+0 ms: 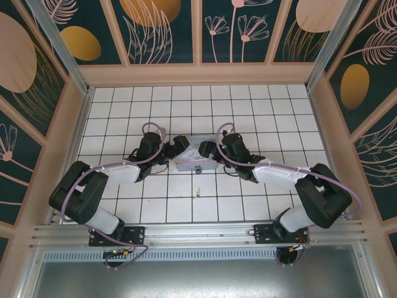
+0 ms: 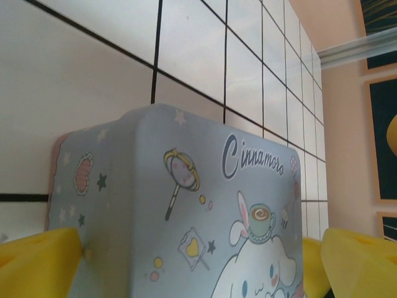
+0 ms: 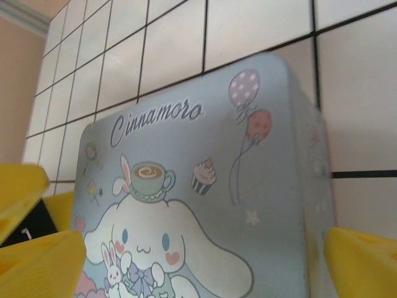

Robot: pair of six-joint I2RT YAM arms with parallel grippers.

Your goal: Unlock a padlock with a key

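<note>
A pastel-blue cartoon-print box (image 1: 193,159) lies mid-table. A tiny dark-blue padlock (image 1: 198,167) hangs at its near side. A small pale sliver, the key (image 1: 197,193), lies on the tiles in front of it. My left gripper (image 1: 180,146) stands open at the box's left end, its yellow fingers (image 2: 37,264) either side of the box (image 2: 205,205). My right gripper (image 1: 208,149) stands open at the right end, its fingers (image 3: 363,261) straddling the box (image 3: 205,186). Neither holds anything. The box lid hides the padlock and key from both wrist views.
White tiled floor (image 1: 248,112) with black grid lines. Peach-framed walls (image 1: 198,73) close in the back and both sides. An aluminium rail (image 1: 198,234) runs along the near edge. The left gripper's yellow fingers (image 3: 22,189) show at the left in the right wrist view.
</note>
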